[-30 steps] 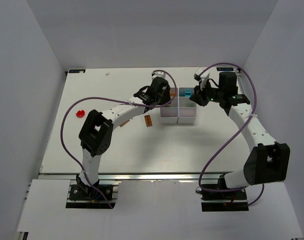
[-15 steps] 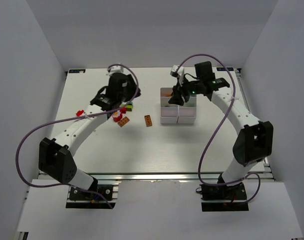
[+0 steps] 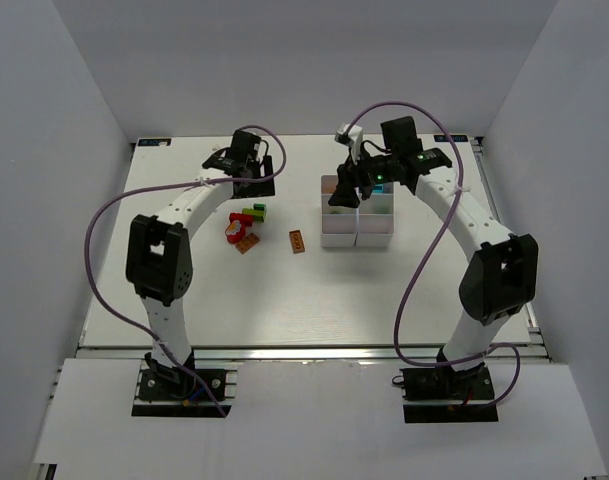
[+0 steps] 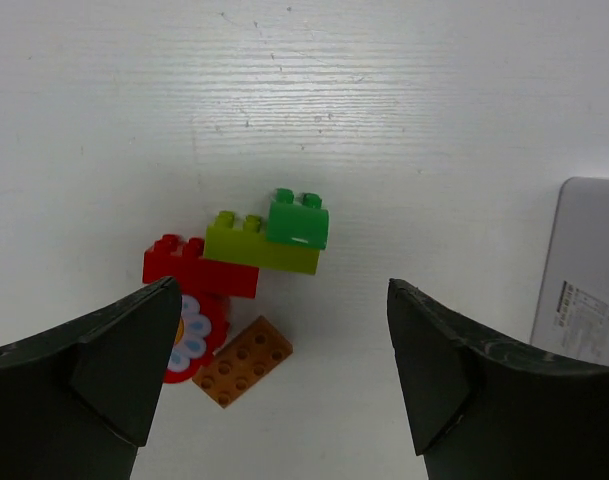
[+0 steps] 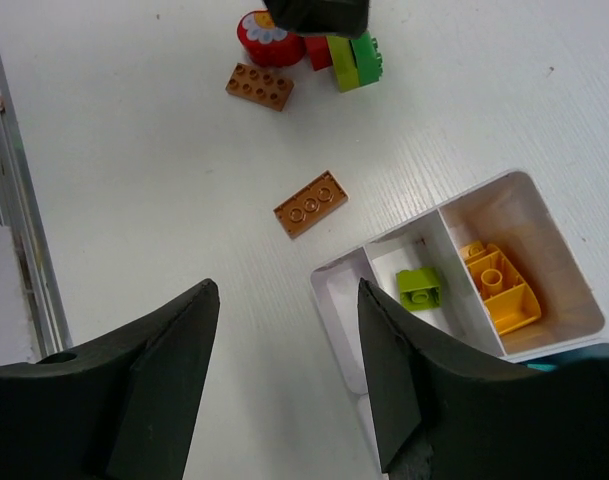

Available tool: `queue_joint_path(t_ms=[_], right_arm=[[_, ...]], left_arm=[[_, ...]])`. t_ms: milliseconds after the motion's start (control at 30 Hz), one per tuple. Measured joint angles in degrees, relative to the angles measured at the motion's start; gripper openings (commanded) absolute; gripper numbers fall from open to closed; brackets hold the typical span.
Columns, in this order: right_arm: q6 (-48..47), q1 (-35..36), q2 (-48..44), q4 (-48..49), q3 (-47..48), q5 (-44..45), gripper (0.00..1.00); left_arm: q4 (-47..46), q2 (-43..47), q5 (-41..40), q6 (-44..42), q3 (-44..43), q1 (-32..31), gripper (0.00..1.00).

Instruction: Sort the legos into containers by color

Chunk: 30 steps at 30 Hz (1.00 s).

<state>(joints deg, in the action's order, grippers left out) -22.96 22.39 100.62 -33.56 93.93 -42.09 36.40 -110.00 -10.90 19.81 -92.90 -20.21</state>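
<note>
Moved since a second ago: left gripper [image 3: 250, 180], off the tray [image 3: 374, 241] and out over the loose legos; right gripper [image 3: 344, 193], from the tray's right side to its far-left compartment. Both pairs of jaws are wider apart.

1. Left gripper: jaws spread, nothing between them.
2. Right gripper: jaws spread, empty, above the tray's left column.
3. Tray: near the table's [image 3: 284, 300] far edge, right of centre. Left column: near compartment bare, middle holds a lime piece [image 5: 421, 285], far holds yellow-orange pieces [image 5: 496, 288]. A sliver of teal shows in the far-right compartment.
4. Loose cluster, left of the tray, well apart from it:
 - lime brick [image 4: 254, 248]
 - green brick [image 4: 300, 219] at one end of it, touching; whether stacked on it cannot be told
 - red brick [image 4: 198, 271] touching the other end
 - red flower piece [image 4: 192, 338] against the red brick
 - orange plate [image 4: 242, 361] just beside the flower
5. Lone brown plate [image 5: 311, 203]: between cluster and tray, near the tray's near-left corner.

Governing relation: the cluster lies ahead of the left fingertips, centred in the gap. The lime brick's long axis runs almost jaw to jaw, so closing as posed would likely catch its ends and crowd the neighbours; a wrist turn looks advisable. The left arm is nearer the cluster, the right nearer the lone plate.
</note>
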Motion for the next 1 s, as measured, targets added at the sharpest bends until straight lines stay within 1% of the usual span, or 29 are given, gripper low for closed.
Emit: queue_joint_path(t_ms=[200, 300, 333, 433, 533, 700, 933, 1000], right_arm=[[1.05, -0.04, -3.04, 0.81, -3.23, 0.72, 0.64], [1.6, -0.07, -3.96, 1.18, -4.44, 1.09, 0.64], [1.66, -0.11, -4.15, 1.27, -4.72, 1.2, 0.64], [2.05, -0.35, -4.26, 1.7, -4.96, 1.44, 0.64], [2.54, -0.59, -4.26, 2.19, -5.03, 1.46, 0.64], [3.26, -1.01, -4.55, 2.64, -6.25, 1.64, 0.64], [4.13, -1.22, -4.85, 3.78, -7.19, 1.73, 0.64], [4.37, -1.29, -5.27, 3.69, -7.78, 1.88, 0.64]], left_arm=[[2.49, -7.58, 0.52, -4.17, -6.86, 0.0, 0.9], [2.93, -9.68, 1.07, -5.29, -8.55, 0.0, 0.87], [2.97, -10.25, 1.29, -5.55, -8.79, 0.0, 0.84], [3.15, -11.56, 2.08, -6.05, -9.07, 0.0, 0.79], [3.21, -12.7, 2.69, -6.05, -9.2, -0.04, 0.76], [3.5, -14.34, 2.78, -6.01, -9.2, -0.26, 0.75], [3.43, -15.04, 2.73, -5.6, -9.18, -0.59, 0.69], [3.43, -15.23, 2.67, -5.53, -9.18, -0.63, 0.65]])
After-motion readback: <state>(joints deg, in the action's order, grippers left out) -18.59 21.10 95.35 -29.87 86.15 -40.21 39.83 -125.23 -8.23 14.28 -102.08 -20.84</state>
